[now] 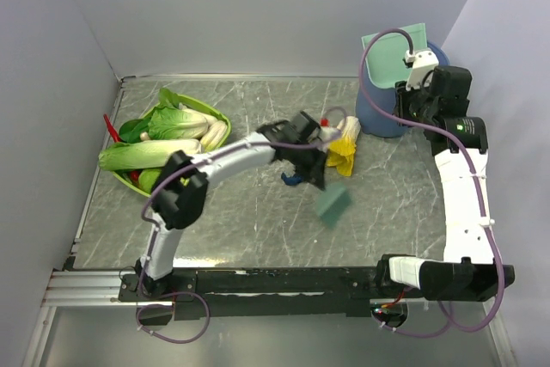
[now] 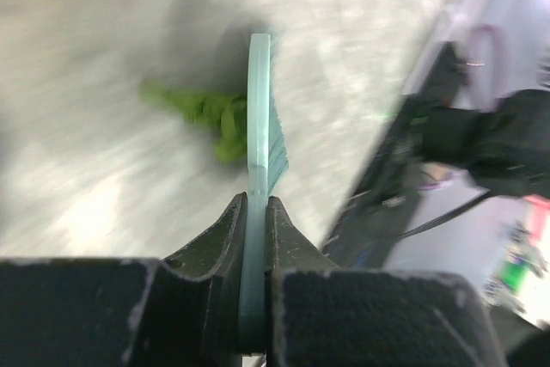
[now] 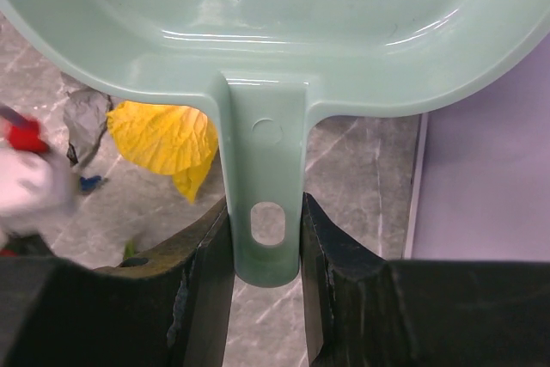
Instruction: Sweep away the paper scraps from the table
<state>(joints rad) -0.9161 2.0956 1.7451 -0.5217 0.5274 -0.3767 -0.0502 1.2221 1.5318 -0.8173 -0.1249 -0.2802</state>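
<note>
The step in hand looks like the sweeping itself, and it is only at its beginning. The left tool (image 2: pixel 255 205) is fully closed on the thin handle of a pale green brush (image 2: pixel 258 109), held edge-on, with the bristles down near the worktop (image 1: pixel 258 238). Just beside the brush head lies a green paper scrap (image 2: pixel 206 113). The left wrist view is smeared, so I cannot say surely whether the bristles touch it.

The right tool (image 3: pixel 265 205) is closed on the handle of the mint dustpan (image 3: pixel 275 23), its jaws pressed on both sides of the handle. From the top view the dustpan is lifted at the far right, over a blue bin (image 1: pixel 378 113), and it is well apart from the brush.

Another paper scrap is on the worktop near the middle: a dark blue scrap (image 1: pixel 292 180) under the left arm, near the yellow frilly vegetable (image 3: pixel 163 135).

For the next move, I judge that the dustpan must come down with its front lip flat on the worktop near the scraps. The brush should then push them toward it with short, low strokes. The yellow vegetable is close, so the strokes need care not to drag it along.
</note>
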